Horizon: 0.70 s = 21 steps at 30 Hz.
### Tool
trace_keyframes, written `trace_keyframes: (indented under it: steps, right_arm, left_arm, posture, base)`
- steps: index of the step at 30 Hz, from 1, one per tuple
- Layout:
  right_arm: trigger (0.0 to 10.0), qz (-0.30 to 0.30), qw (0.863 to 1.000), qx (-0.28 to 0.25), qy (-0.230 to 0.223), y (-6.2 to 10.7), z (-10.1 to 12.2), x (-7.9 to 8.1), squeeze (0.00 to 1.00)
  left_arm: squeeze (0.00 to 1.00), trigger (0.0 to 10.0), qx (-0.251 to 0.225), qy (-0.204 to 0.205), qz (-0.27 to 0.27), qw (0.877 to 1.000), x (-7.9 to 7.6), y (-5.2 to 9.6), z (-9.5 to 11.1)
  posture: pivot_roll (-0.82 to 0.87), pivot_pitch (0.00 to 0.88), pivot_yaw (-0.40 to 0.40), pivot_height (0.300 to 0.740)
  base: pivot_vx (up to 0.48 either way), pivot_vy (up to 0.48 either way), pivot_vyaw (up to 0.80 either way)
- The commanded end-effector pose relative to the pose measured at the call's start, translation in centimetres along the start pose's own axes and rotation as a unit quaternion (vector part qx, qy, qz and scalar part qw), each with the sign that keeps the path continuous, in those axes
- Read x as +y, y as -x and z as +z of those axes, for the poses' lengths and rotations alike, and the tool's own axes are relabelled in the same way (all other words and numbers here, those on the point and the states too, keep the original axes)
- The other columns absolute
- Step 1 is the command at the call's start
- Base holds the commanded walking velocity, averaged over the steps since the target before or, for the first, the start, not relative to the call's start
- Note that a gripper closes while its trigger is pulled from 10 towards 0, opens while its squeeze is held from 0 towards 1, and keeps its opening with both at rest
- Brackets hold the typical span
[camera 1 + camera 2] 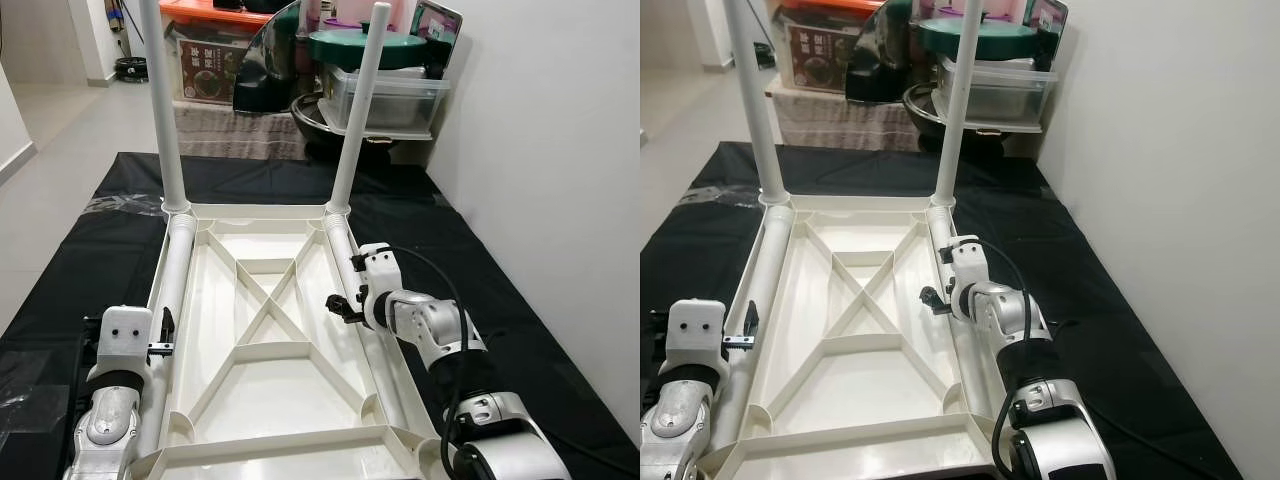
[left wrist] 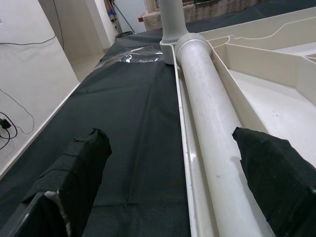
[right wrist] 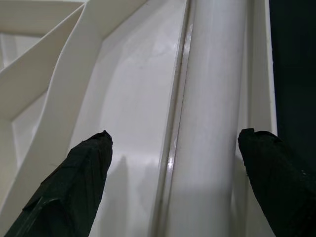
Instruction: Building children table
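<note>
Left upright leg cut off by top edge above tabletop (image 1: 270, 330). Near tabletop corners hidden behind arms. Right gripper (image 1: 345, 306) fingers open.

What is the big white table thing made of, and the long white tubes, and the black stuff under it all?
The upside-down tabletop looks like moulded plastic: cream-white, slightly glossy, with thin stiffening ribs crossing inside. The legs seem to be plastic tubes too, smooth with a soft sheen; one shows ridged threads at its end in the left wrist view. The black table cover looks like woven cloth: matte, finely textured and gently creased.
</note>
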State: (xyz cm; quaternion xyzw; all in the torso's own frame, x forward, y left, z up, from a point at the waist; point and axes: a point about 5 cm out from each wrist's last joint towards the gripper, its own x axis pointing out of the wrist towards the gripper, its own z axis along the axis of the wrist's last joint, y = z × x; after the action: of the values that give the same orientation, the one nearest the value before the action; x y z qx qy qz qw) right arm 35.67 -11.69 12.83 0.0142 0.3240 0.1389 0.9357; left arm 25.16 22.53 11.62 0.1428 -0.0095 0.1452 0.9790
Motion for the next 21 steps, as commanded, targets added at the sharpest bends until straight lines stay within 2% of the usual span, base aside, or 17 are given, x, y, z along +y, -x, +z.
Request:
trace_keyframes:
  steps: [1, 4, 5, 6, 10, 13, 17, 19, 21]
  right_arm:
    - [10.0, -0.021, 0.995, 0.076, -0.056, -0.1, -3.3, -1.5, 0.00]
    - [10.0, -0.020, 0.994, 0.078, -0.073, 0.3, -3.4, -1.7, 0.00]
    - [10.0, -0.020, 0.994, 0.078, -0.073, 0.3, -3.4, -1.7, 0.00]
    - [10.0, -0.023, 0.996, 0.055, -0.067, 0.8, -2.1, -2.3, 0.00]
    - [10.0, -0.024, 0.996, 0.049, -0.066, 0.9, -1.7, -2.5, 0.00]
    - [10.0, -0.031, 0.996, 0.051, -0.064, 1.0, -1.6, -3.2, 0.00]
    - [10.0, 0.017, 0.993, 0.097, -0.067, 1.1, -3.1, -2.9, 0.00]
    - [10.0, 0.068, 0.987, 0.126, -0.069, 1.3, -4.0, -2.0, 0.00]
    - [10.0, 0.068, 0.987, 0.126, -0.069, 1.3, -4.0, -2.0, 0.00]
  left_arm:
    - [0.00, 10.0, 0.014, -0.006, -0.003, 1.000, -0.2, 0.2, -0.7]
    - [0.00, 10.0, 0.014, -0.007, -0.003, 1.000, -0.2, 0.2, -0.7]
    - [0.00, 10.0, 0.014, -0.007, -0.003, 1.000, -0.2, 0.2, -0.7]
    - [0.00, 10.0, 0.014, -0.006, -0.004, 1.000, -0.3, 0.1, -0.7]
    - [0.00, 10.0, 0.014, -0.006, -0.005, 1.000, -0.3, 0.1, -0.7]
    - [0.00, 10.0, 0.014, -0.006, -0.006, 1.000, -0.4, 0.1, -0.7]
    - [0.00, 10.0, 0.013, -0.007, -0.006, 1.000, -0.3, -0.1, -0.7]
    - [0.00, 10.0, 0.012, -0.009, -0.005, 1.000, -0.2, -0.1, -0.7]
    - [0.00, 10.0, 0.012, -0.009, -0.005, 1.000, -0.2, -0.1, -0.7]
  posture:
    - [0.06, 0.000, -0.122, 0.740]
    - [0.06, 0.000, -0.119, 0.740]
    - [0.06, 0.000, -0.119, 0.740]
    - [0.05, 0.000, -0.117, 0.740]
    - [0.05, 0.000, -0.117, 0.740]
    - [0.05, 0.000, -0.115, 0.740]
    - [0.06, 0.000, -0.118, 0.740]
    - [0.06, 0.000, -0.118, 0.740]
    - [0.06, 0.000, -0.118, 0.740]
  base:
    - [0.000, 0.000, 0.00]
    - [0.000, 0.000, 0.00]
    - [0.000, 0.000, 0.00]
    - [0.000, 0.000, 0.00]
    - [0.000, 0.000, 0.00]
    - [0.000, 0.000, 0.00]
    - [0.000, 0.000, 0.00]
    - [0.000, 0.000, 0.00]
    - [0.000, 0.000, 0.00]
